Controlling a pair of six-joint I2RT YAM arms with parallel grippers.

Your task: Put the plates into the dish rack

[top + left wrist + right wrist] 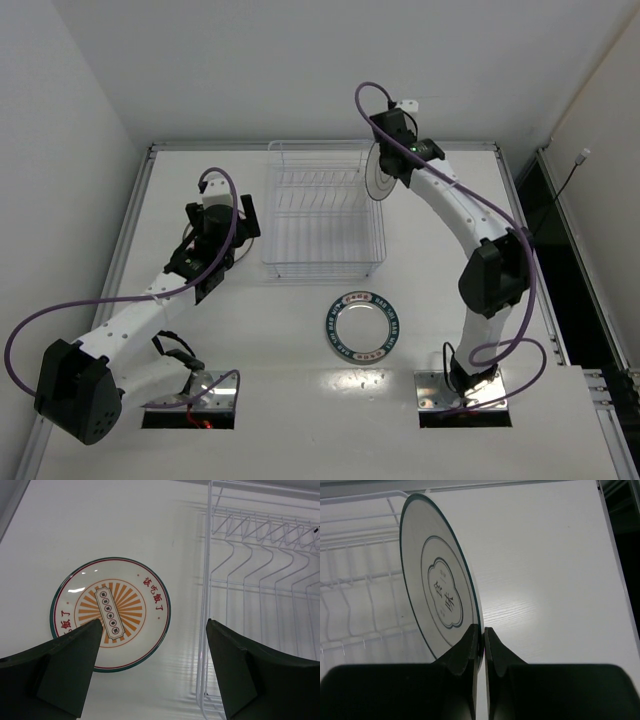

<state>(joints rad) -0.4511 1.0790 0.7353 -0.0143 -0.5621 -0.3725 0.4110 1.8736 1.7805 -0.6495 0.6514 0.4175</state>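
Grey-ringed plate point(440, 595) held beside dish rack point(322, 265); teal-rimmed plate point(364, 326) flat in front.

The left claw point(154, 624) hides the orange plate's point(120, 605) lower-left rim; the dish rack point(250, 583) runs off frame

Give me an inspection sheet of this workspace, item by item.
Surface: white table, no spills seen.
Job's things: dish rack holds no plate; teal-rimmed plate lies flat in front of it; orange-patterned plate lies flat left of it; grey-ringed plate is held on edge by the rack's right side.
Clutter: nothing seen.
Grippers: left gripper open above the orange-patterned plate; right gripper shut on the grey-ringed plate's rim.
Cables: purple cables loop along both arms.
Surroundings: white walls; dark gap right of the table.
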